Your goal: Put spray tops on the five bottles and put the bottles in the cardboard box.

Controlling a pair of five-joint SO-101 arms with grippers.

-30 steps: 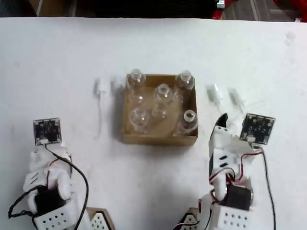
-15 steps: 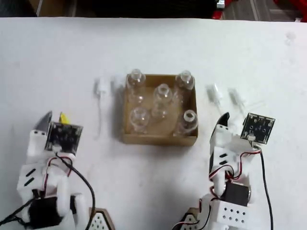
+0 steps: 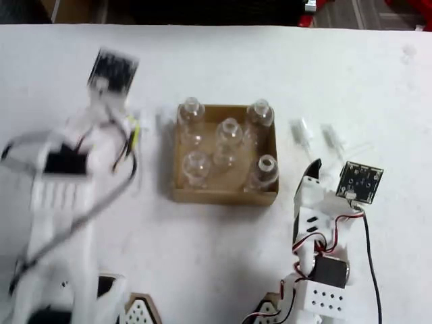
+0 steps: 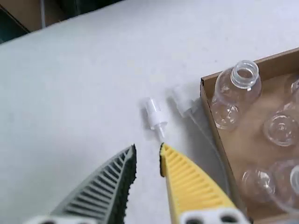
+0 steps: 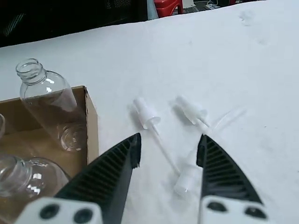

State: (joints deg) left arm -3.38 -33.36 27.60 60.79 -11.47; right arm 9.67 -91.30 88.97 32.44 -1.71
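Note:
The cardboard box [image 3: 223, 196] sits mid-table and holds five clear bottles with bare necks, one of them at the back-left corner [image 3: 192, 109]. Two white spray tops [image 3: 142, 122] lie left of the box, seen close up [image 4: 153, 113] beside that corner bottle [image 4: 238, 84]. My left gripper [image 4: 147, 151] hovers just short of them, narrowly open and empty. More spray tops [image 3: 301, 131] lie right of the box. My right gripper [image 5: 169, 143] stands open and empty over these tops [image 5: 145, 113], next to a bottle [image 5: 46, 95]. In the high view it [image 3: 322, 177] is near the box's front-right corner.
The left arm [image 3: 64, 169] stretches across the table's left side, blurred. The box wall [image 4: 219, 140] lies close to the yellow finger. Thin dip tubes trail from the spray tops on both sides. White tabletop extends far behind the box.
The left arm has swung up from the near edge toward the spray tops left of the box. The right arm has barely shifted. Bottles and tops have not moved.

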